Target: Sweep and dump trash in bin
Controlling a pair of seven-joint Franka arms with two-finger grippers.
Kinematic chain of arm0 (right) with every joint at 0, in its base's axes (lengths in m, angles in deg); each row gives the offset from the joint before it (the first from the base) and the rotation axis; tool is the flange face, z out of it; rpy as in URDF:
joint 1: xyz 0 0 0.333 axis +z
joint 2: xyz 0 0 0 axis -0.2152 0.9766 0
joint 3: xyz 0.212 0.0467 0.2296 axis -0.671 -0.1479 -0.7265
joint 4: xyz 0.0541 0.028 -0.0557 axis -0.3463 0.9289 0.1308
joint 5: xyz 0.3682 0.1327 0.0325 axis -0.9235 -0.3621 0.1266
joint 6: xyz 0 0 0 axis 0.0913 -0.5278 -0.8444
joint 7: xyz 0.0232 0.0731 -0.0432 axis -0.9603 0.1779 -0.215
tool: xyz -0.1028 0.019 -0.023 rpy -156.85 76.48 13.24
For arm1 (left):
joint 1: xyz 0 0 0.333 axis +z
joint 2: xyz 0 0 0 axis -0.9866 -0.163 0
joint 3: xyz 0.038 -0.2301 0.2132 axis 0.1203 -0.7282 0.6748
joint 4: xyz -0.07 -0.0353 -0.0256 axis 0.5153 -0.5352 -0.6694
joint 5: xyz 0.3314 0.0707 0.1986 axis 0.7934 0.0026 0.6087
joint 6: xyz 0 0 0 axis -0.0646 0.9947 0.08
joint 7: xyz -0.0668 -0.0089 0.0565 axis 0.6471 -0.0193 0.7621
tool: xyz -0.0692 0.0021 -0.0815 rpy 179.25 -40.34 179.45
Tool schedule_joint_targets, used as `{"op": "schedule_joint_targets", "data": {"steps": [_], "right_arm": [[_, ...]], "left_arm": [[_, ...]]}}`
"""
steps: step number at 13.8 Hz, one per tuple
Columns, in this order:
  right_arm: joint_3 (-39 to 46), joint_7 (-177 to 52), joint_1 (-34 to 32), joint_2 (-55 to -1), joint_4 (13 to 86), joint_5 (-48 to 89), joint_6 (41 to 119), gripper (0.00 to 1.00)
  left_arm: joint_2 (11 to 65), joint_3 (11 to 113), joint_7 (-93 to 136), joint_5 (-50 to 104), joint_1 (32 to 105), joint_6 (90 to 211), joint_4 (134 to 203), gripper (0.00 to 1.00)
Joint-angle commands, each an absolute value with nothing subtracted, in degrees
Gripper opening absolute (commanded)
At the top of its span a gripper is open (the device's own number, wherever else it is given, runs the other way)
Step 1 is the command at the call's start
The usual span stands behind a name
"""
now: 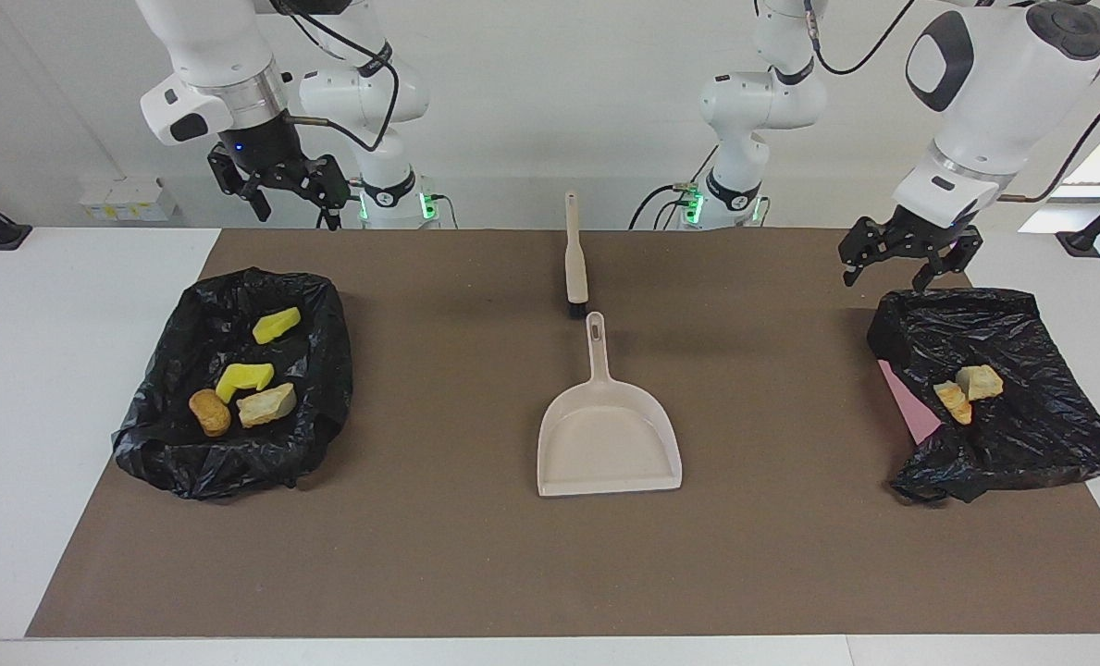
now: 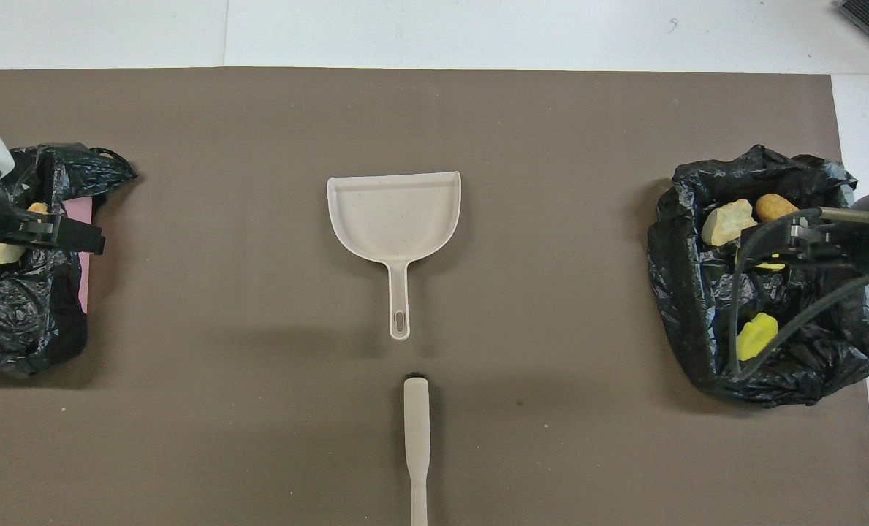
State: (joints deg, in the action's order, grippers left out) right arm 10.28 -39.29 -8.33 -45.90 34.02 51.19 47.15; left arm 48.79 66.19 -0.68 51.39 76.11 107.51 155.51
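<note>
Holding both grippers wide and empty, I hang my left gripper over its bin; my right gripper waits raised. The trash lies inside both bins.
</note>
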Motion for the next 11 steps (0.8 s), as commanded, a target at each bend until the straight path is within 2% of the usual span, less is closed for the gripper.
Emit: {"op": "schedule_joint_targets", "data": {"steps": [1,3,11], "right_arm": [[10.4,-41.2,-8.9,-46.0,34.0,50.6,46.8,1.0],[10.4,-41.2,-8.9,-46.0,34.0,50.6,46.8,1.0],[10.3,-41.3,-8.9,-46.1,34.0,50.6,46.7,1.0]], "left_arm": [[46.0,65.6,-2.0,52.9,76.9,100.8,149.6,1.0],[45.1,65.6,-2.4,53.6,76.7,98.8,147.3,1.0],[45.3,65.6,-3.6,53.4,76.8,99.2,147.6,1.0]]}}
